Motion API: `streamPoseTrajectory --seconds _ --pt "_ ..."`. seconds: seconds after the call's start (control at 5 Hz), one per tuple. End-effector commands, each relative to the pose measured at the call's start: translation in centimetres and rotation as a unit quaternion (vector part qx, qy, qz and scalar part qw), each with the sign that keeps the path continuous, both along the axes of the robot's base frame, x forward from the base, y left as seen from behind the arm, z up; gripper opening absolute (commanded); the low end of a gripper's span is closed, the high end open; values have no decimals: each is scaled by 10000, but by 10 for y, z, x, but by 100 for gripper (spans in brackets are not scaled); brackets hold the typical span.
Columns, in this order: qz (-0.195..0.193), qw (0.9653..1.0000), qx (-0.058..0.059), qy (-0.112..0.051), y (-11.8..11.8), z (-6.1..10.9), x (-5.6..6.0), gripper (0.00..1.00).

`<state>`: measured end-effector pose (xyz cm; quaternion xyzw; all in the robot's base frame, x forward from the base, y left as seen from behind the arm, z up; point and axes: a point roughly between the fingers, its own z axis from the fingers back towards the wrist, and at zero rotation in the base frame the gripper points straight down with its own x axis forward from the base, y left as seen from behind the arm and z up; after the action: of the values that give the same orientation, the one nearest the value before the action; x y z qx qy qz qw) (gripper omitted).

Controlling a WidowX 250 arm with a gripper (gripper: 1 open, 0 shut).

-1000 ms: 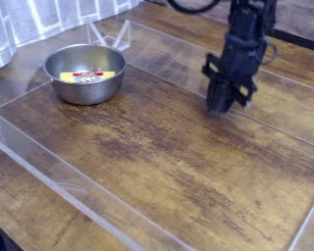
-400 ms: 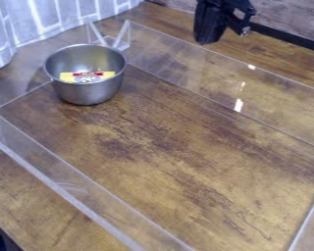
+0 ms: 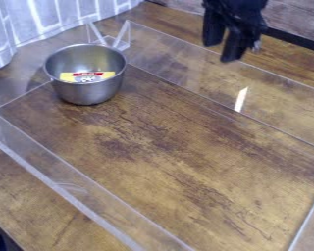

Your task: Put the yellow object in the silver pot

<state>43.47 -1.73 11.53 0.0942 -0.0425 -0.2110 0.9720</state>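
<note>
Claw, black and jointed (image 3: 231,47), high in view with motion blur over both tips. Cannot tell from the picture whether apart or together. No yellow thing visible at the tips.

Silver pot, round, shiny metal and deep, well apart from the claw, toward the left of the view and nearer the camera. Upright on the brown wood-grain surface (image 3: 167,147). Yellow object, small and flat with a red patch and dark marks (image 3: 83,77), inside the pot, likewise well apart from the claw. Judged on position, placement complete; no further transfer called for.

Principal risk: needless return toward the pot. Could knock the rim, tip the pot and spill the contents, through a low approach or a sideways sweep. Likewise possible to lift the yellow object out again, by mistaking the finished placement for one outstanding.

Secondary risk: contact with the clear plastic panel (image 3: 68,186), nearer the camera than the claw, owing to transparency and poorly visible edges. Could jar the panel or snag the claw on a careless traverse.

Recommended: keep clear of the pot, come to rest away from the panels, and confirm the contents before closing the job.
</note>
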Motion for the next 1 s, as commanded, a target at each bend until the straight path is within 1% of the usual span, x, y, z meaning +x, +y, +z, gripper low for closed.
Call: streamPoseTrajectory --seconds 0.0,0.2,0.4,0.6,0.8 --pt "-311 9983 -118 -476 -18 22 9 100" --pt "-555 9969 -212 -508 -37 15 9 100" --pt "-739 9954 -294 -525 -52 10 5 100" --pt "-803 9948 -329 -531 -44 12 6 0" --pt "-808 9947 -287 -572 -33 26 5 0"
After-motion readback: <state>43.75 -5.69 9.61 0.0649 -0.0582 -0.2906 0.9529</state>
